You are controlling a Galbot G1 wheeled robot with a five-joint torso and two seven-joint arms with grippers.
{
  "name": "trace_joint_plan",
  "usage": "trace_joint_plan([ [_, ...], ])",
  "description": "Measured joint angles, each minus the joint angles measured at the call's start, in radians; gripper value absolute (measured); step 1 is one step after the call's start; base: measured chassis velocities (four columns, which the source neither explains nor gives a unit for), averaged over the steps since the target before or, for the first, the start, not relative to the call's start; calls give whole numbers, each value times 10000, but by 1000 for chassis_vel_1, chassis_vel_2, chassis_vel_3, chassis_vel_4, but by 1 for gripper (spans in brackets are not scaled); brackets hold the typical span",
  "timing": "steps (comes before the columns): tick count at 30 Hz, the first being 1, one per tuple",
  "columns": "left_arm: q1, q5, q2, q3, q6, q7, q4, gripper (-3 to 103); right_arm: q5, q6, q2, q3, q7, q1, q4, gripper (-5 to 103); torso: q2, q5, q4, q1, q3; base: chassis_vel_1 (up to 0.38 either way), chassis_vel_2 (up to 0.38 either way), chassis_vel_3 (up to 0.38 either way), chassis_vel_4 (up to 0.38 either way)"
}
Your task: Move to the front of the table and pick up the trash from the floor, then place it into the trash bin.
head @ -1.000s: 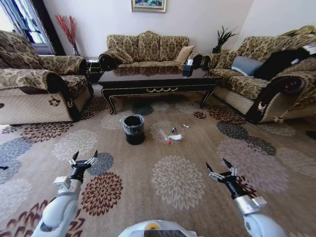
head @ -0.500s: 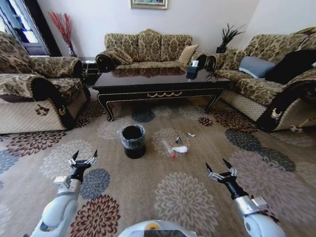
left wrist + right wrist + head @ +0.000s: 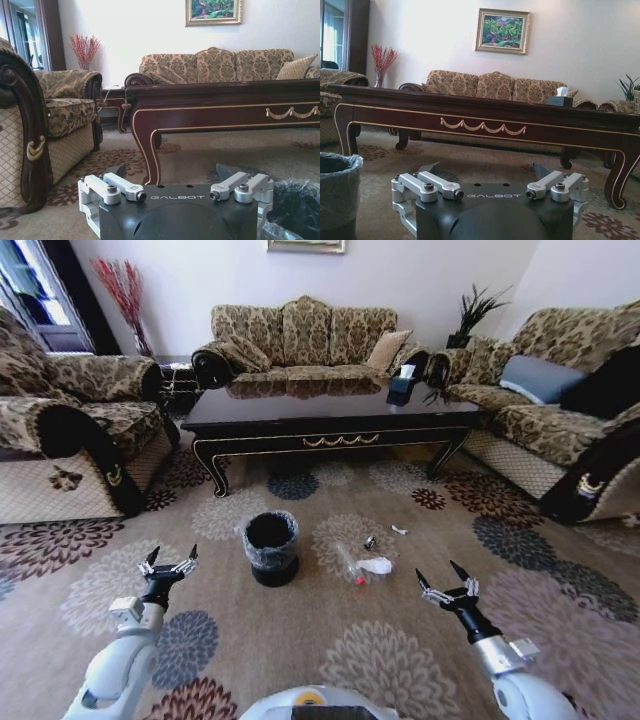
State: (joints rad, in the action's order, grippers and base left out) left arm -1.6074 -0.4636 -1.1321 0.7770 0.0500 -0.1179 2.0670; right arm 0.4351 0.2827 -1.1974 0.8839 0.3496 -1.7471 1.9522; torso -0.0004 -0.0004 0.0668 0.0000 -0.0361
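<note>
The dark glossy table (image 3: 330, 418) with gold scroll trim stands ahead, before the sofas. On the patterned carpet floor (image 3: 330, 640) in front of it stands the black lined trash bin (image 3: 270, 547). Right of the bin lies the trash: a clear bottle with a red cap (image 3: 350, 565), a white paper wad (image 3: 376, 565) and small scraps (image 3: 398, 530). My left gripper (image 3: 168, 560) hangs open above the carpet, near-left of the bin. My right gripper (image 3: 444, 582) hangs open, near-right of the trash. The table (image 3: 225, 107) and the bin's bag (image 3: 295, 205) appear in the left wrist view; the table (image 3: 485, 120) and bin (image 3: 337, 195) in the right wrist view.
Patterned sofas ring the table: an armchair (image 3: 70, 440) at left, a sofa (image 3: 310, 340) behind, another (image 3: 560, 420) at right. A dark tissue box (image 3: 402, 385) sits on the table. Open carpet lies between me and the bin.
The whole head view has shifted: table, bin and trash sit nearer and lower in the picture, so the camera has come forward. Both grippers hold the same open pose.
</note>
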Motion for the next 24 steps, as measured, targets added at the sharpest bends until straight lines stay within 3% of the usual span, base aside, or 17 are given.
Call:
trace_joint_plan([
  [15, -5, -6, -3, 5, -2, -6, -23, 100, -133, 49, -87, 0, -29, -8, -13, 100, 1, 6, -1, 0, -3, -181, -10, 182, 11],
  [24, 12, -10, 25, 12, 115, -81, -47, 100, -363, 99, -158, -12, -135, -5, -48, 100, 2, 2, -3, -1, -1, -40, 6, 33, -9],
])
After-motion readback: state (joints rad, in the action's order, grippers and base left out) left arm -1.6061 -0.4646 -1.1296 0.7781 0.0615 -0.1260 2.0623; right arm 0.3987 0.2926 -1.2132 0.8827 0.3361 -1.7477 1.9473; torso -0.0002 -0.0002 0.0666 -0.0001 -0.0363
